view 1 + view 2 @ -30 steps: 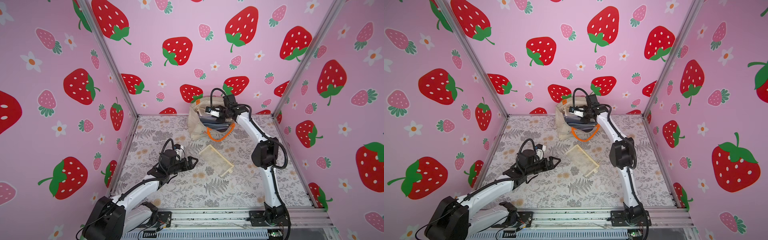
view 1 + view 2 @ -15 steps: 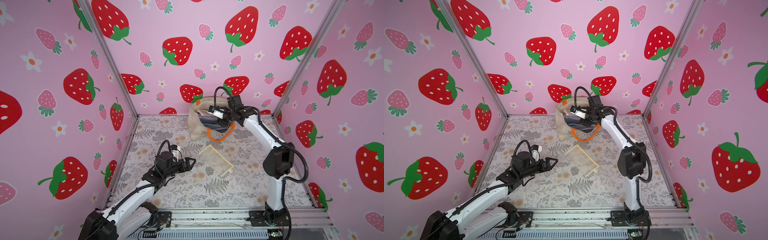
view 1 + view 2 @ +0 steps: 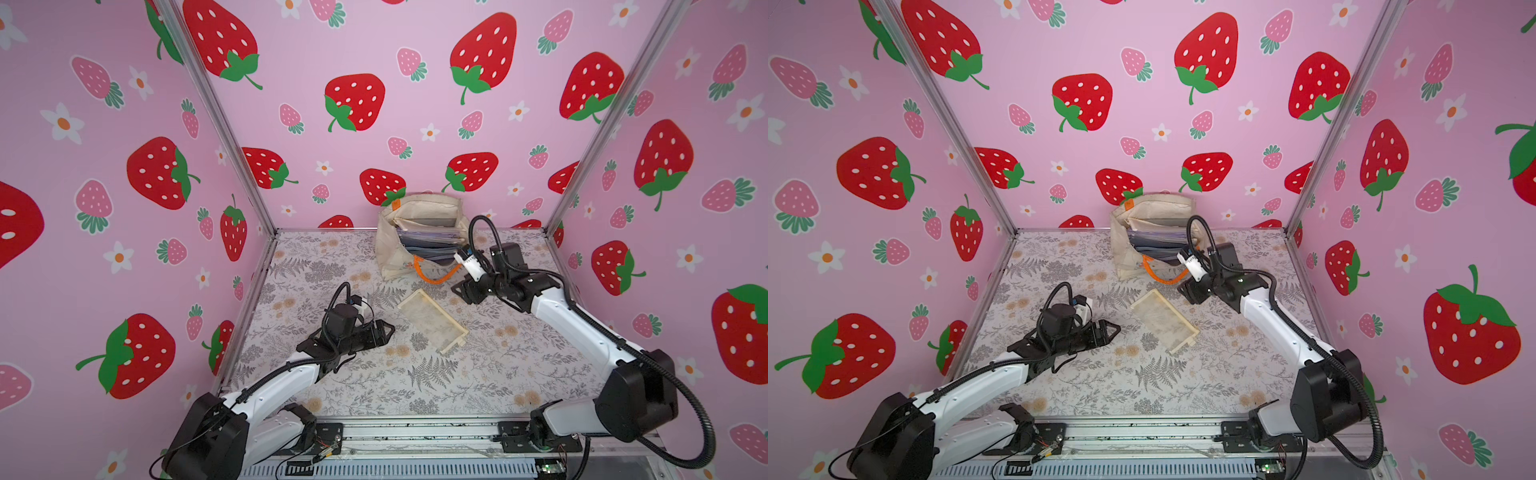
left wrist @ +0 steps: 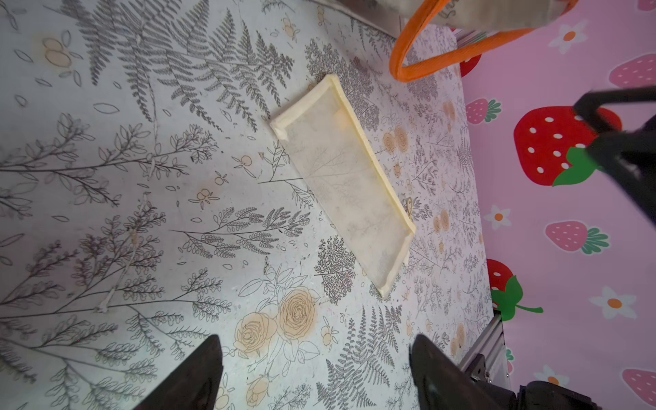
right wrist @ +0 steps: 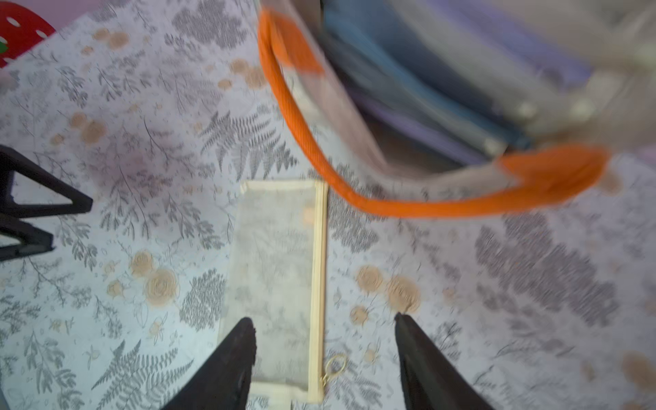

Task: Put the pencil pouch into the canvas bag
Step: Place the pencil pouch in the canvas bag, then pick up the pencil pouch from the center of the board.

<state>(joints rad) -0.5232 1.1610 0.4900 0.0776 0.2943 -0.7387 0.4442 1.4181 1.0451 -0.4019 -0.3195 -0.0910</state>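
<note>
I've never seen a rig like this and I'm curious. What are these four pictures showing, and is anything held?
Two white-and-black robot arms stand at the near edge of a table inside a pink strawberry-print booth. Two pictures look down on the whole scene from above, like a pair of eyes. The other two come from a camera on each arm's wrist, so black fingertips show at the edge. On the floral table cover lies a flat cream mesh pencil pouch, between the left gripper and the right gripper. At the back stands an open cream canvas bag with orange rope handles, blue and purple items inside. Both grippers are open and hold nothing.
</note>
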